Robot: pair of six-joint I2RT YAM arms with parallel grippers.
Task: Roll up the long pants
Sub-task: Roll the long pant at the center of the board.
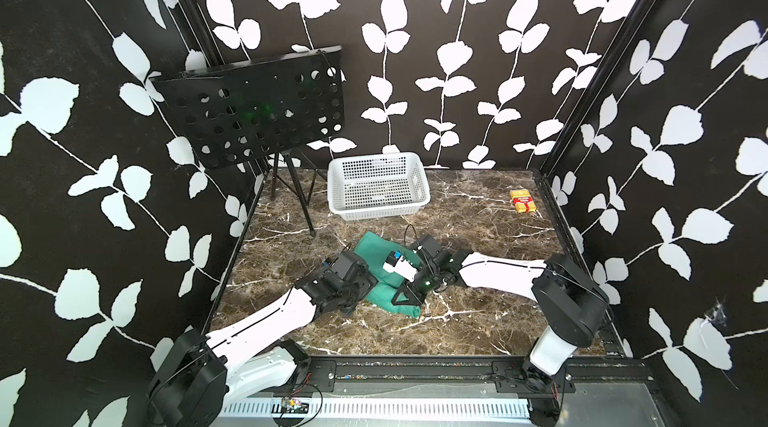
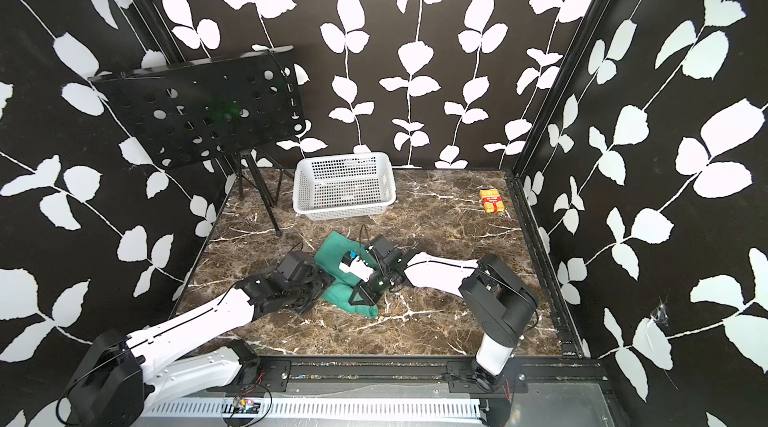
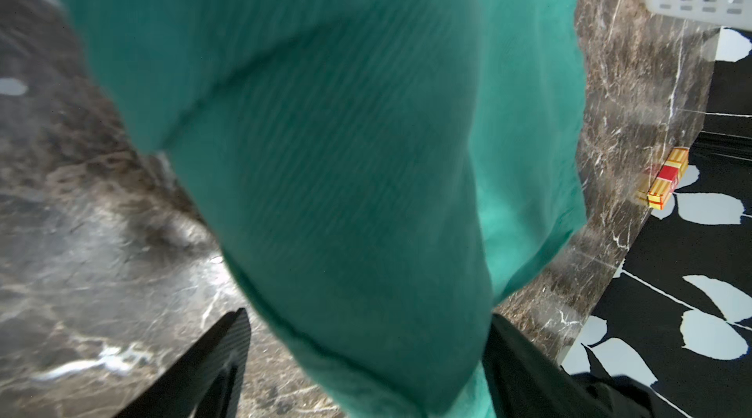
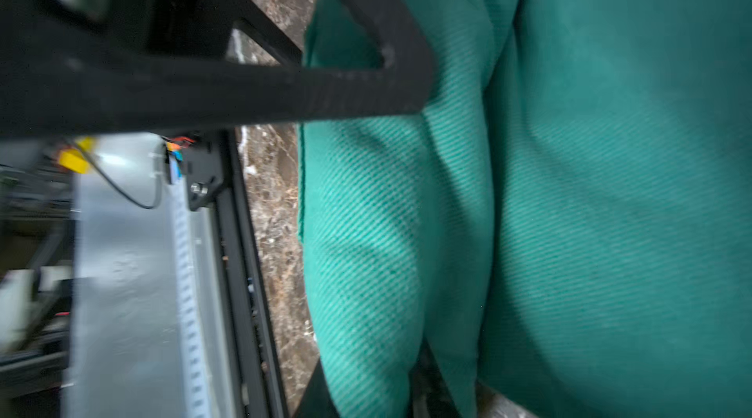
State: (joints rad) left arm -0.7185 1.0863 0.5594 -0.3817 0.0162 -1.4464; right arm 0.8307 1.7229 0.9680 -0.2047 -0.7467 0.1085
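Your long pants (image 1: 372, 248) lie bunched into a thick, compact bundle on the marble bench (image 1: 478, 233), near its middle and between the two arms. Both top views show bare bench between the bundle and the white basket (image 1: 376, 209) behind it.

Your left claw (image 3: 368, 314) stands open. In the left wrist view its two fingers (image 3: 219, 359) sit wide apart astride a rounded roll of the teal cloth. A strip of bench shows between one finger and the cloth, so nothing is pinched there.

Your right claw (image 1: 404, 298) is at the bundle's other side, pointing toward the front rail. In the right wrist view its jaws are nearly together with a fold of the pants caught between them (that view is blurred, so the exact contact is hard to read).

A small yellow-and-red box (image 1: 523, 200) rests near the bench's right edge, well apart from the cloth. A black perforated music stand (image 1: 257, 109) stands at the far left corner.
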